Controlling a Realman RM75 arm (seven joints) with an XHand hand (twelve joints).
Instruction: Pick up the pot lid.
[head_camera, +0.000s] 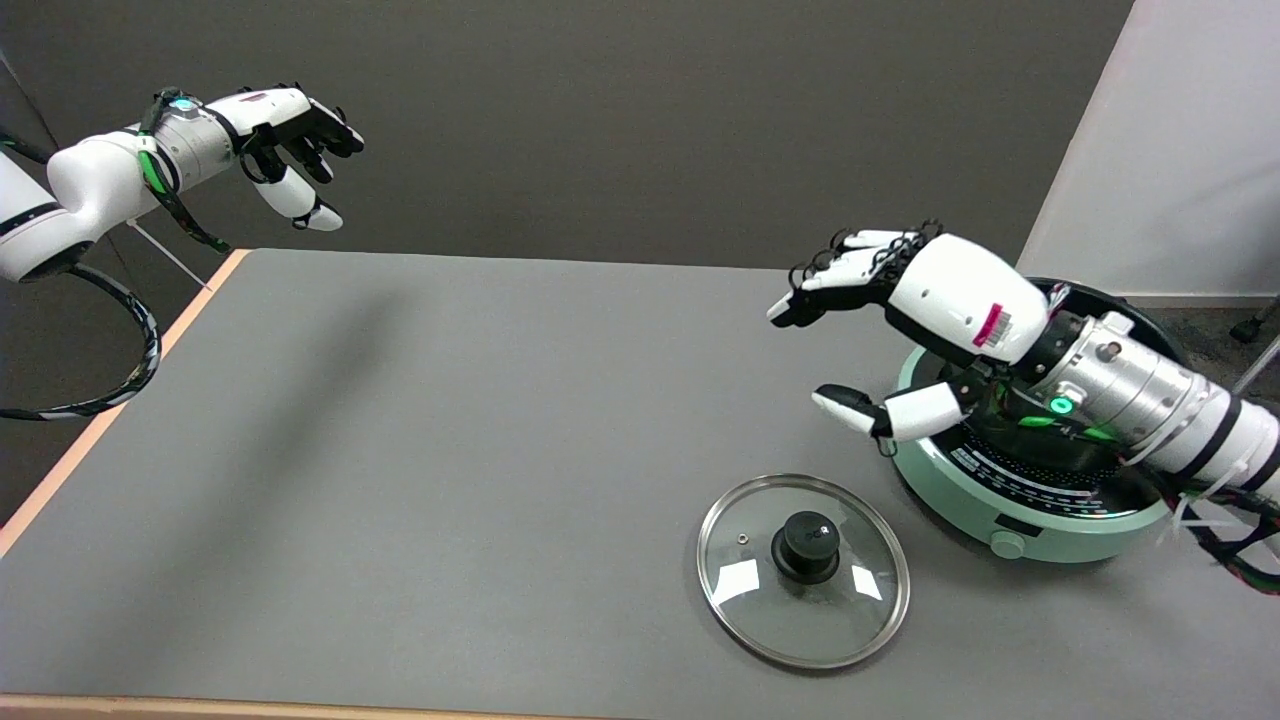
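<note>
The pot lid (803, 570) lies flat on the grey tabletop (450, 450), near the front edge, knob side up, with its black knob (806, 546) standing free at the centre of the glass. Nothing touches it. Just to its right sits the pale green cooker base (1010, 515) with a black pot (1060, 450) on it, close to the lid's rim but apart from it.

My right hand (905, 330) is in the air above the cooker's left side, behind the lid and well clear of it. It holds nothing: the fingers (850, 265) reach to the left and spread, the thumb (880, 412) hangs below them, and a wide gap lies between (a ready pose, as I read it, not a grip).

So I judge the task barely begun. The lid is not yet grasped or lifted; everything that counts is left. I would need to bring the hand forward and down over the knob, close around it, then raise the lid off the tabletop. The knob is small and low, so the approach looks like the delicate part.
</note>
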